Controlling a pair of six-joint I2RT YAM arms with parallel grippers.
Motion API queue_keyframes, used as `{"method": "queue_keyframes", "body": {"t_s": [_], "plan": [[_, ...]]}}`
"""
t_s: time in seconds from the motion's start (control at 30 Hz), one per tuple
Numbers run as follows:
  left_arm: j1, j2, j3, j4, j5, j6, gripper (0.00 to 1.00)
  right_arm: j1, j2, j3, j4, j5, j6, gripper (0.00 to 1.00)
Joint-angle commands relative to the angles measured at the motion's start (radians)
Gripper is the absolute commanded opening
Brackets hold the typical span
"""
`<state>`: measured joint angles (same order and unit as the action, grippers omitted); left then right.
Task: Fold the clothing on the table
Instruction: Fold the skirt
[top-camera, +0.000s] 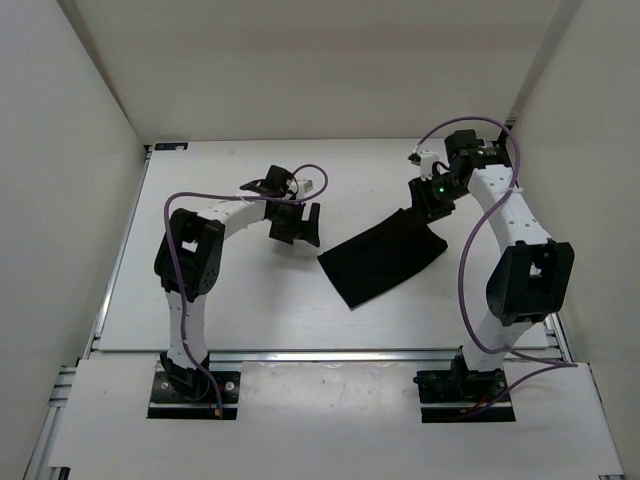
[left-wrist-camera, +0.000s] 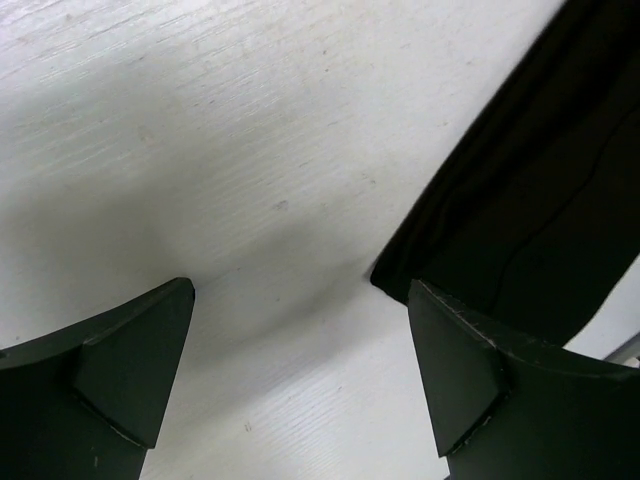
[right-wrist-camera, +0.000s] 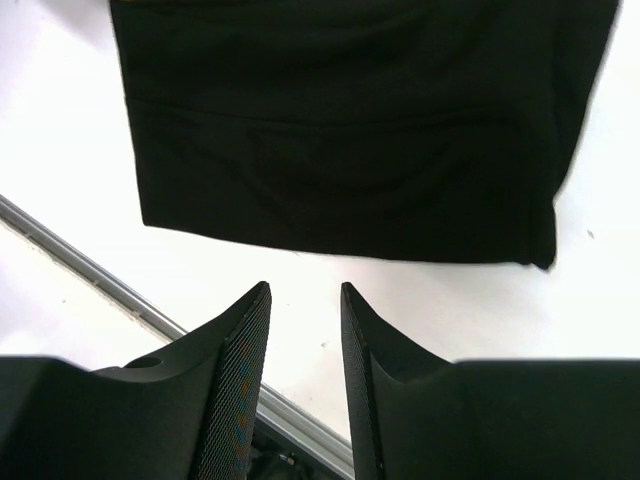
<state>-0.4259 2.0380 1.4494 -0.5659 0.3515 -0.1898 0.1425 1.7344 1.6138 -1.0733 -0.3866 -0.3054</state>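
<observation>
The clothing is a plain black folded piece lying flat and slanted on the white table, right of centre. My left gripper hangs just left of the cloth's left corner. In the left wrist view this gripper is wide open over bare table, with the clothing beside its right finger. My right gripper sits at the cloth's far right end. Seen from the right wrist, the right gripper has a narrow gap between its fingers and nothing in it, and the clothing lies just beyond the tips.
White walls enclose the table on the left, back and right. A silver rail runs along the table edge near my right gripper. Purple cables loop over both arms. Another rail borders the near edge by the arm bases.
</observation>
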Motion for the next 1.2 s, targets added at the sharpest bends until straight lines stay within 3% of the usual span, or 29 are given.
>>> {"method": "queue_keyframes", "body": {"t_s": [0.0, 0.2, 0.53, 0.63, 0.8, 0.9, 1.0, 1.07, 1.17], "plan": [[0.009, 0.007, 0.008, 0.038, 0.095, -0.014, 0.99, -0.034, -0.052, -0.018, -0.010, -0.029, -0.026, 0.40], [-0.027, 0.004, -0.053, 0.113, 0.228, -0.042, 0.96, -0.058, -0.049, -0.025, -0.007, -0.015, -0.023, 0.39], [-0.091, 0.057, -0.021, 0.072, 0.156, -0.020, 0.91, -0.086, -0.018, 0.014, -0.005, -0.015, -0.023, 0.39], [-0.100, 0.057, -0.040, 0.077, 0.172, -0.025, 0.77, -0.103, -0.012, 0.009, -0.007, -0.014, -0.024, 0.38], [-0.109, 0.063, -0.073, 0.077, 0.173, -0.023, 0.73, -0.107, 0.005, 0.024, 0.003, -0.011, -0.024, 0.38], [-0.102, 0.064, -0.076, 0.089, 0.202, -0.033, 0.57, -0.104, 0.010, 0.023, -0.002, -0.009, -0.021, 0.38], [-0.105, 0.056, -0.095, 0.098, 0.234, -0.042, 0.32, -0.101, 0.002, 0.017, 0.001, -0.005, -0.015, 0.37], [-0.106, 0.044, -0.116, 0.106, 0.253, -0.051, 0.10, -0.106, -0.010, 0.005, 0.000, -0.008, -0.020, 0.37], [-0.109, 0.018, -0.161, 0.127, 0.264, -0.066, 0.00, -0.116, -0.041, -0.067, -0.011, -0.035, -0.012, 0.37]]}}
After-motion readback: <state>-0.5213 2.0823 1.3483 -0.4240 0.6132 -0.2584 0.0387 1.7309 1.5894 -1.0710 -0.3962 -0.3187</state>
